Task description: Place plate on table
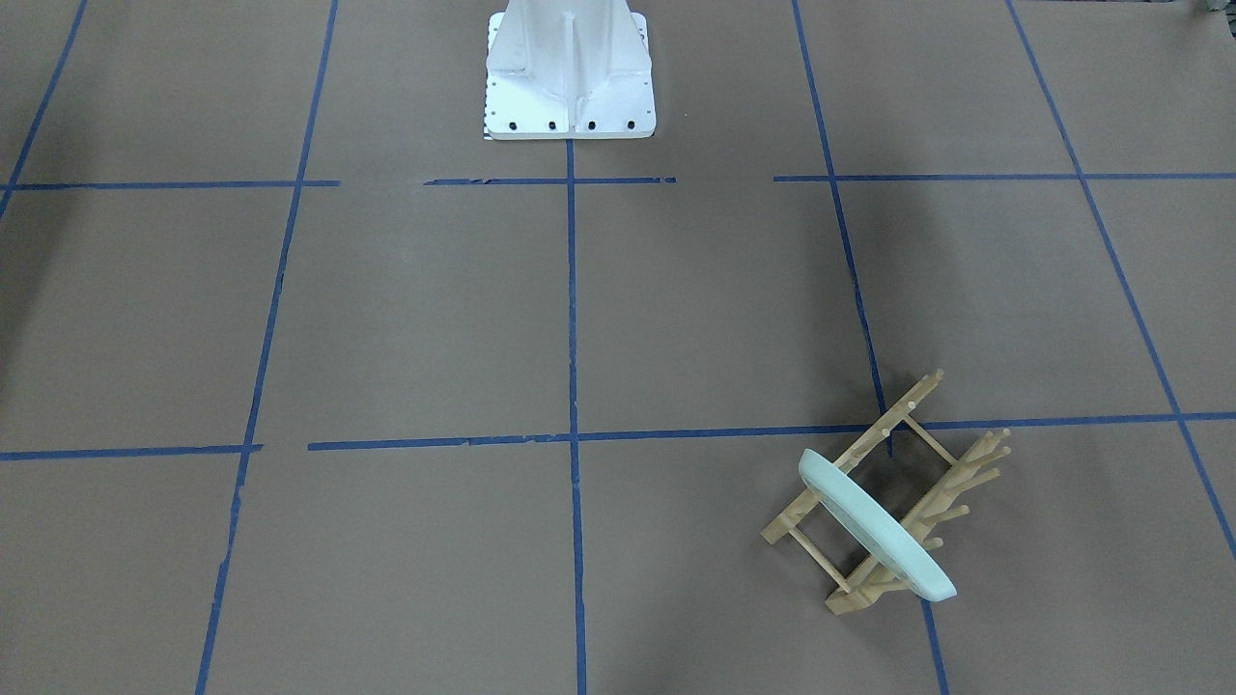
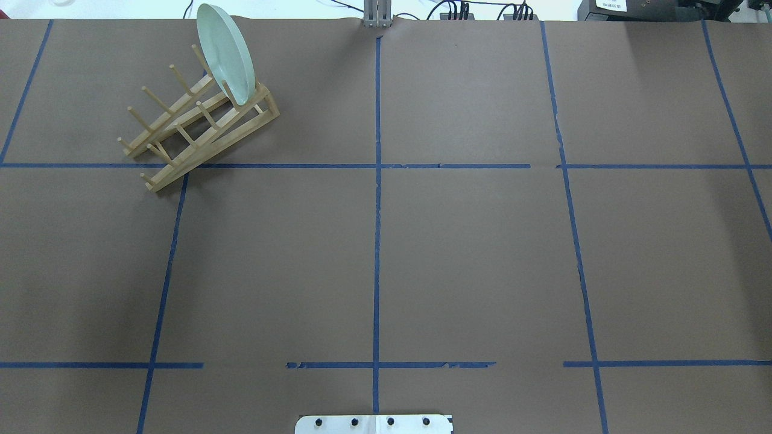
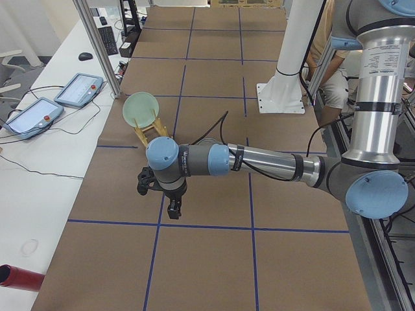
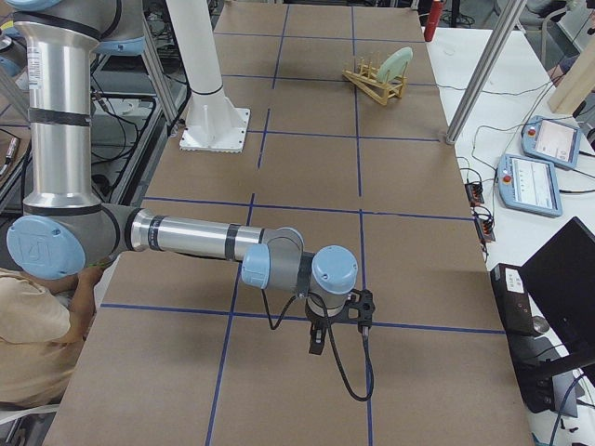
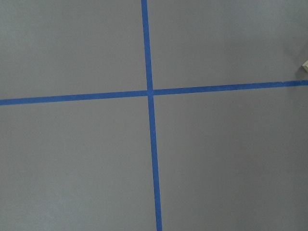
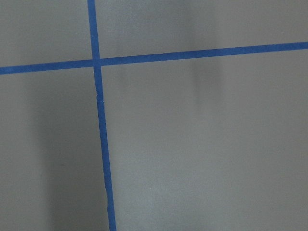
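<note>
Exterior left camera catches the robot's left arm nearest the lens, upper arm upright at the table's edge, forearm reaching level over the table point(image 2: 470, 259) and wrist bent so the left gripper point(image 3: 174, 210) points straight down, hanging above the brown paper close to a crossing of the blue tape lines point(image 2: 377, 241). Whether its fingers are apart or together cannot be told from this side view. Just past that wrist stands the plate point(image 3: 141, 109), pale mint green, on edge in the end slot of the wooden rack point(image 2: 268, 108) and leaning against its pegs, not yet lying on the table. Rack and plate sit on the robot's left side, near the table's far edge from the white robot base point(image 1: 570, 77). From the opposite end of the table, the right arm mirrors the pose: forearm stretched out level, wrist turned down, right gripper point(image 4: 316, 339) hanging over a tape line, well apart from the plate; its finger state likewise cannot be told. Both wrist cameras show only brown paper and crossing tape, except for a corner of the rack at the right edge of the left one's view.
</note>
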Motion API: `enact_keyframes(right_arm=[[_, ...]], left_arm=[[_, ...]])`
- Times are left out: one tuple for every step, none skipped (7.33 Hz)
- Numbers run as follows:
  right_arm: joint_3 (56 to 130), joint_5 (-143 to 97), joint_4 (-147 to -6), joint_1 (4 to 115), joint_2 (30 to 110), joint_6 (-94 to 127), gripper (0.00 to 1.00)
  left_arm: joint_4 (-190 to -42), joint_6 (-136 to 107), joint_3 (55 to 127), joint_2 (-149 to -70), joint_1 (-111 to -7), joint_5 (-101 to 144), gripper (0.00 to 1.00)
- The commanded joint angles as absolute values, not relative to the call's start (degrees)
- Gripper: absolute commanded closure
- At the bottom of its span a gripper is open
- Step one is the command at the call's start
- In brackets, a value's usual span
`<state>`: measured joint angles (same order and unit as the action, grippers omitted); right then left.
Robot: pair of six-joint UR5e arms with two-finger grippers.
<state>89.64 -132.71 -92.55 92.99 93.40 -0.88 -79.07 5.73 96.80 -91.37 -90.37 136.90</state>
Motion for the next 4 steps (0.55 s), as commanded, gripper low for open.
enact_keyframes(right_arm=[[89.6, -132.7, -92.5, 93.0, 93.4, -0.9, 0.00], [89.6, -132.7, -92.5, 93.0, 93.4, -0.9, 0.00], [89.6, -132.7, -92.5, 93.0, 93.4, -0.9, 0.00], [89.6, -132.7, -92.5, 93.0, 93.4, -0.9, 0.00]], left_arm=[[-79.7, 5.5, 96.7, -91.1, -90.8, 138.5, 0.00], [-79.9, 4.8, 97.2, -91.8, -90.7, 141.6, 0.00], [-80.2, -5.3, 97.4, -94.9, -90.5, 146.9, 0.00], [-84.5, -20.8, 97.4, -98.4, -90.2, 149.1, 0.00]])
